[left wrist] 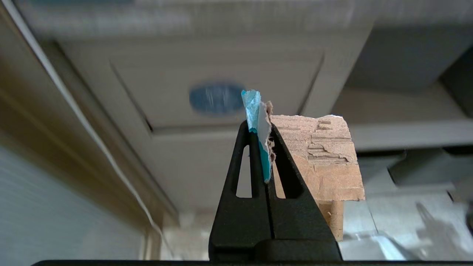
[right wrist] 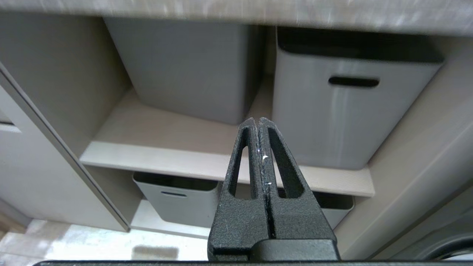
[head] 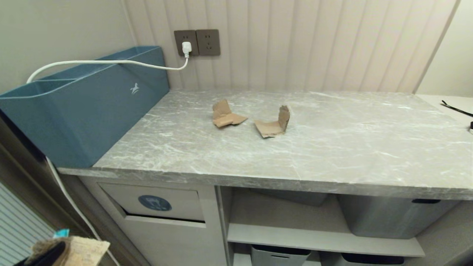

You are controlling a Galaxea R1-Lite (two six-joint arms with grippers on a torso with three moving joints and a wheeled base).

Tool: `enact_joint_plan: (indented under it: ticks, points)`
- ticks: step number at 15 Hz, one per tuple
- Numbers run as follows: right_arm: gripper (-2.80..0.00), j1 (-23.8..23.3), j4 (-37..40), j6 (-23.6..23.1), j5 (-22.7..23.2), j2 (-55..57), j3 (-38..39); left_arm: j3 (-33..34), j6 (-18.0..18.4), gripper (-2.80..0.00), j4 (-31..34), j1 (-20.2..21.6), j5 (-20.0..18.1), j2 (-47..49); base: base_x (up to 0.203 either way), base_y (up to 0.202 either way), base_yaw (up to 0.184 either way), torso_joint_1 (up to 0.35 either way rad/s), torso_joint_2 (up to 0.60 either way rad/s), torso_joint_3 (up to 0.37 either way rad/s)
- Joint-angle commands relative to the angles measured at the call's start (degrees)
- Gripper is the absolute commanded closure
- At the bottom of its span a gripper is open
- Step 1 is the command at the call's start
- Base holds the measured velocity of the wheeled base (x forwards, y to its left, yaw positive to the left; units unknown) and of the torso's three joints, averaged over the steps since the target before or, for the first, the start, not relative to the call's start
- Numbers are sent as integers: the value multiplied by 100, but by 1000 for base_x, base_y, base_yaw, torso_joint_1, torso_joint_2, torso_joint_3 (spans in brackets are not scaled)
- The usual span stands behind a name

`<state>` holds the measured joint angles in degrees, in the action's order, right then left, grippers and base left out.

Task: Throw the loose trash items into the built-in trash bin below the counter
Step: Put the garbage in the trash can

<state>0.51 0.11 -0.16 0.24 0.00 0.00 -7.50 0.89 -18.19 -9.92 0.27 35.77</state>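
Observation:
Two torn brown cardboard scraps lie on the grey marble counter (head: 332, 147): one (head: 225, 114) left of centre, a bent one (head: 275, 123) beside it. My left gripper (left wrist: 260, 127) is shut on a third cardboard scrap (left wrist: 321, 159) with a teal-and-white face, low in front of the cabinet. In the head view that held scrap (head: 83, 251) shows at the lower left corner. The trash bin flap (head: 162, 203) with its round blue sticker (left wrist: 216, 98) sits in the beige cabinet front ahead of the left gripper. My right gripper (right wrist: 258, 122) is shut and empty, facing the shelves.
A long blue-teal box (head: 85, 107) stands on the counter's left end, with a white cable (head: 111, 62) running over it to a wall socket (head: 186, 44). Grey storage tubs (right wrist: 347, 107) fill the open shelves right of the bin. A black item (head: 456, 109) lies at the far right.

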Motion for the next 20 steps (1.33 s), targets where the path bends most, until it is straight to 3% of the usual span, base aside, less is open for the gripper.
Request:
enact_joint_plan:
  ticks: [1,3,8,13,15,20]
  points:
    - [0,2,-2,-2,2,-9,0,31,-488,0,242,1,8,-225,0,0,0,-219,502,294]
    - [0,2,-1,-2,2,-8,0,39,-1046,0,252,0,15,77,0,0,0,-207,495,281]
    - [0,2,7,-11,2,-9,0,46,-1223,0,-160,-1,-58,1290,0,0,0,-197,478,285]
    - [0,2,-2,-2,2,-9,0,88,-1358,0,-2338,6,-400,3374,0,0,0,-166,465,292]
    - [0,2,-2,-11,2,-9,0,5,-1378,0,-2923,26,-592,4058,0,0,0,-147,447,304]
    - [0,2,-2,-2,2,-9,0,-240,-1389,0,-4891,66,-688,5738,0,0,0,-84,320,230]
